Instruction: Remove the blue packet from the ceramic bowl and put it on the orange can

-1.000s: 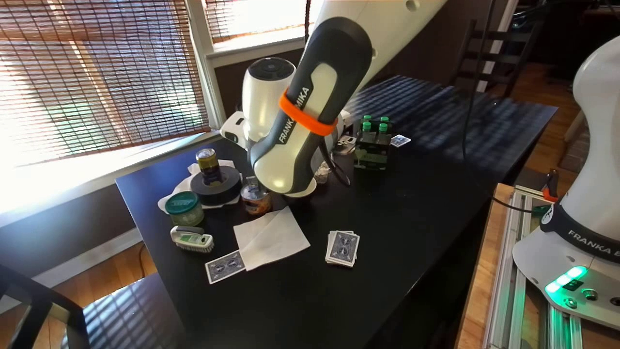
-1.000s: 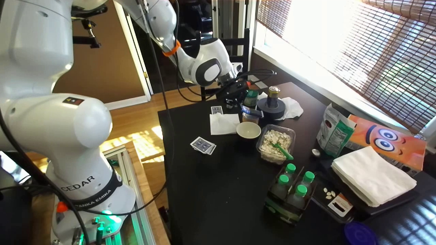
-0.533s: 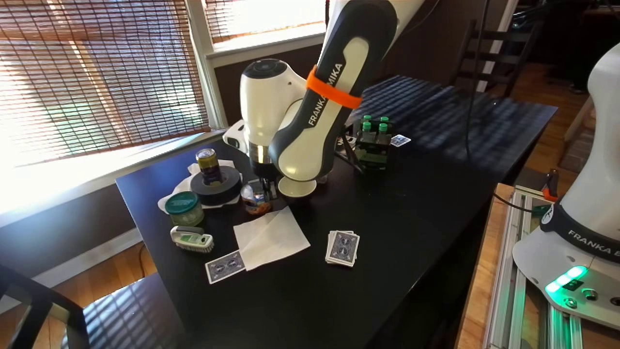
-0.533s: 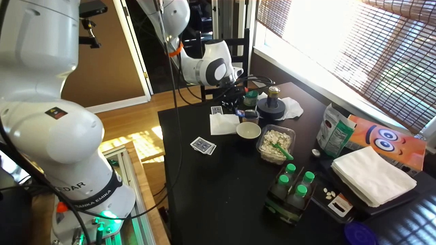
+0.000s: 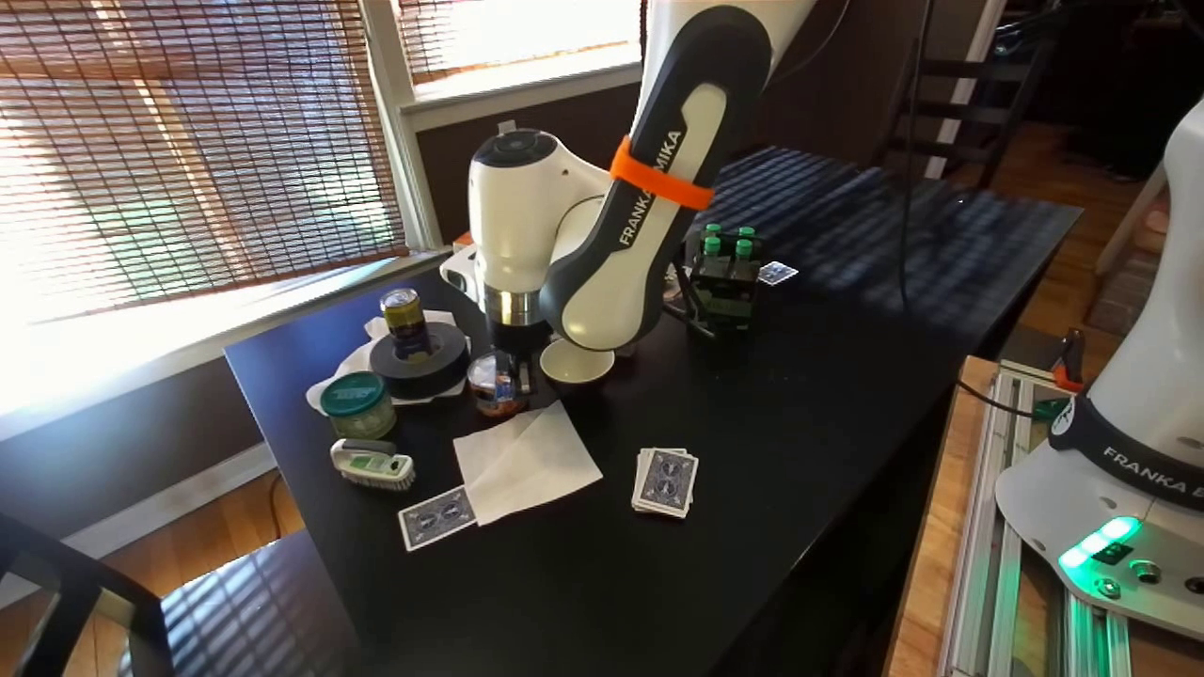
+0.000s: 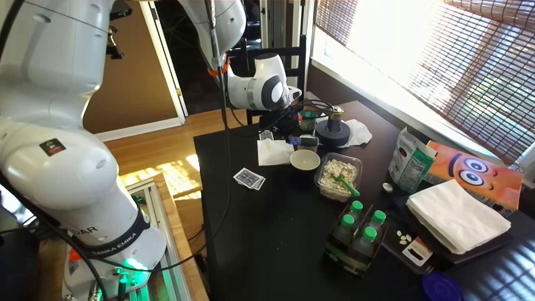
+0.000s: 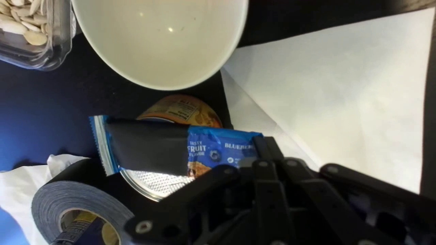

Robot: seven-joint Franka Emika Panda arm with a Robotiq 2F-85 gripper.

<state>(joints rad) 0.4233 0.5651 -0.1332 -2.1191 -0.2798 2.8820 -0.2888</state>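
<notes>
Blue packet (image 7: 170, 148) lowered, overhanging orange can (image 7: 185, 110) (bowl (image 7: 163, 44) apart), tool (image 7: 267, 147) gripping

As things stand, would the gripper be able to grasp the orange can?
Probably not: the gripper appears closed on the blue packet, which crosses over the orange can in the wrist view, hiding part of its top.

1. My pincer (image 7: 268, 149), at the lower middle of the wrist view, is black.
2. The blue packet (image 7: 173, 147), left of centre there, is blue with white lettering on its right part, black along most of its left.
3. The orange can (image 7: 184, 109), centre left, shows me an orange printed side and a silvery, finely meshed top.
4. The ceramic bowl (image 7: 163, 44), upper middle, is cream-white with dark specks.
5. The paper (image 7: 340, 95) at right is white.
6. The cards (image 5: 667, 480), lower middle of an exterior view, have blue-grey patterned backs, bordered white.
</notes>
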